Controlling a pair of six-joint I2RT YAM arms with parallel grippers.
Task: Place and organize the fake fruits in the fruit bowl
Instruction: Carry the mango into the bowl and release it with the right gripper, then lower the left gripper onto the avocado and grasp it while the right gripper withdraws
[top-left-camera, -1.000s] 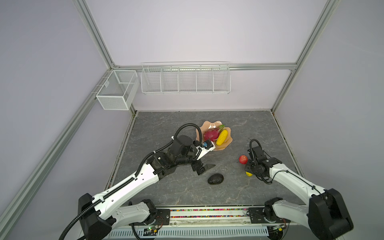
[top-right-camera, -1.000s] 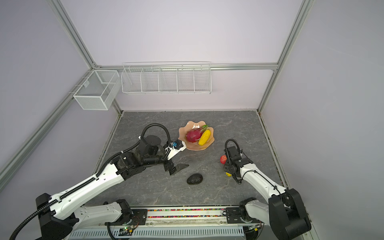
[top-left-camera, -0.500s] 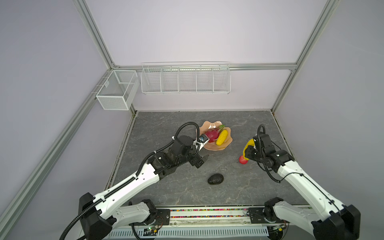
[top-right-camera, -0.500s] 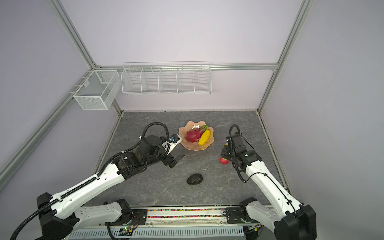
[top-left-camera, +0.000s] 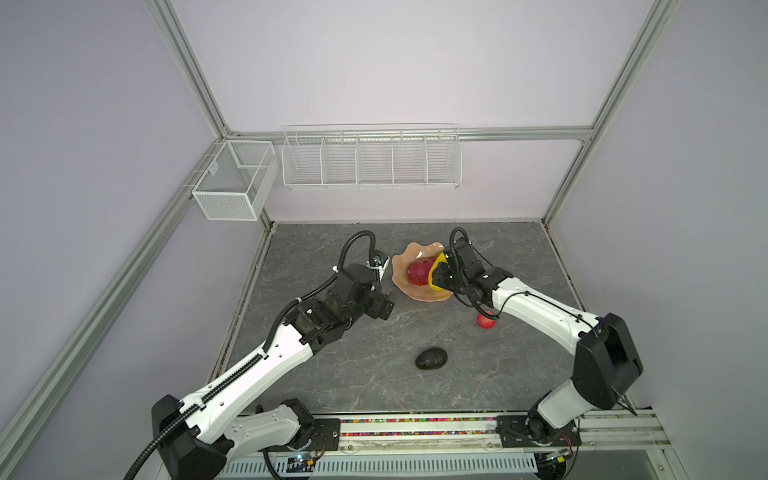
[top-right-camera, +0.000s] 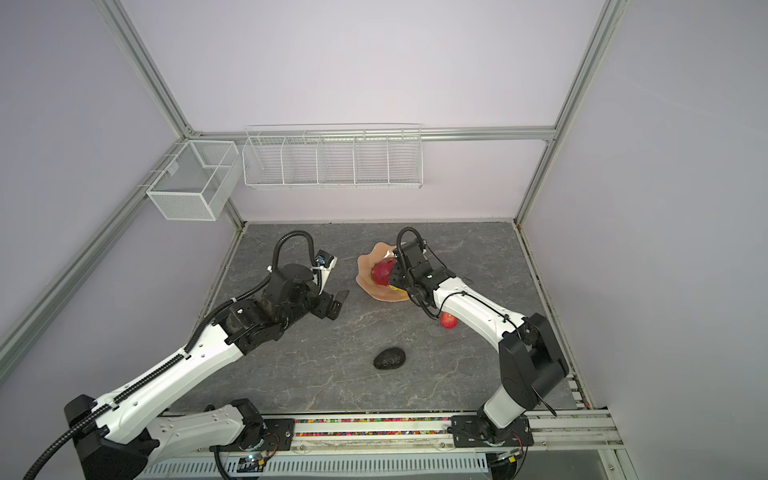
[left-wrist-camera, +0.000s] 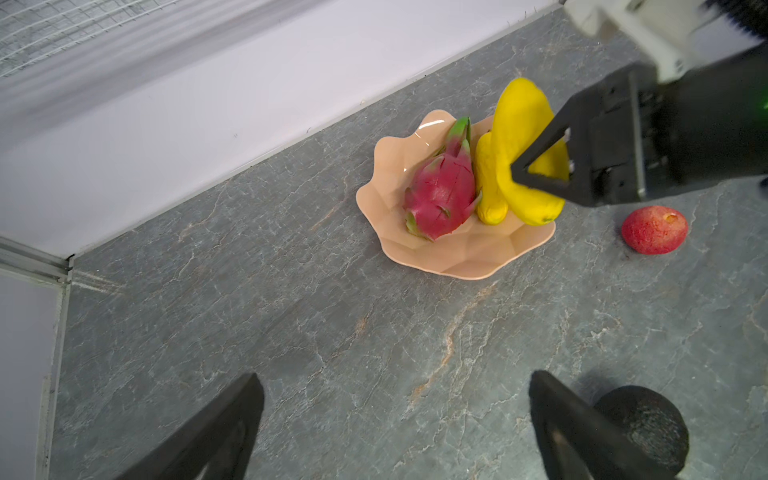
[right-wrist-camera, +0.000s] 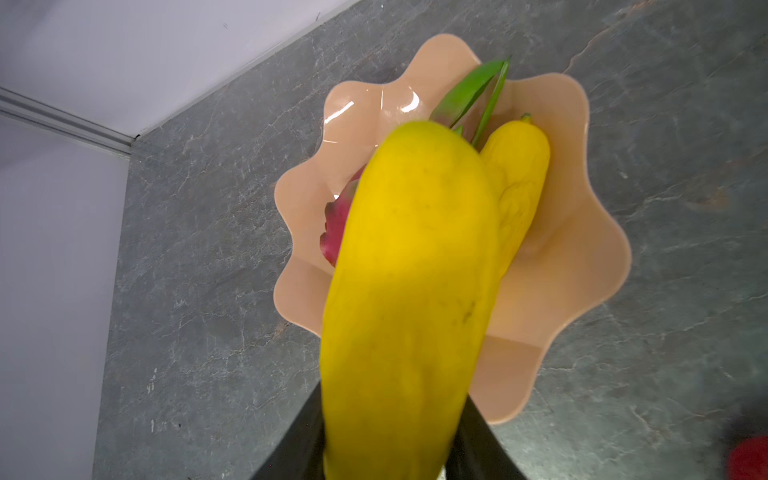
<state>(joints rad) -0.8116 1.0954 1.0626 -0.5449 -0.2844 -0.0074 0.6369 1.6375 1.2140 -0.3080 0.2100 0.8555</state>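
Yellow plastic fills my right wrist view: the oblong ribbed yellow fruit (right-wrist-camera: 407, 291) is clenched between the jaws of my right gripper (top-left-camera: 439, 276) and hangs over the shallow, glossy peach-pink bowl with the scalloped rim (left-wrist-camera: 457, 266). A second ago that fruit lay on the grey marbled tabletop (top-left-camera: 528, 249) beside the small red apple (left-wrist-camera: 654, 230); I have since lifted it and carried it across. I judge the pick done and the release next, though I cannot tell whether its lower end already touches the bowl.

My left gripper (left-wrist-camera: 395, 376), which a second ago hovered at the bowl's near edge, has drawn back to the left. Its jaws stand wide apart with nothing between them, above bare tabletop near the bowl but not touching it. That clears the way for my right arm.

Inside the bowl lie the magenta dragon fruit with the green tip (left-wrist-camera: 440, 195) and, touching it, the second yellow ribbed fruit (left-wrist-camera: 488, 187). The apple sits on the tabletop right of the bowl, partly hidden by my right arm in both top views. The black bumpy avocado (top-left-camera: 431, 358) lies well apart toward the front. So two are in, one is about to go, and two are left.

I can read no brand, label or writing on anything.
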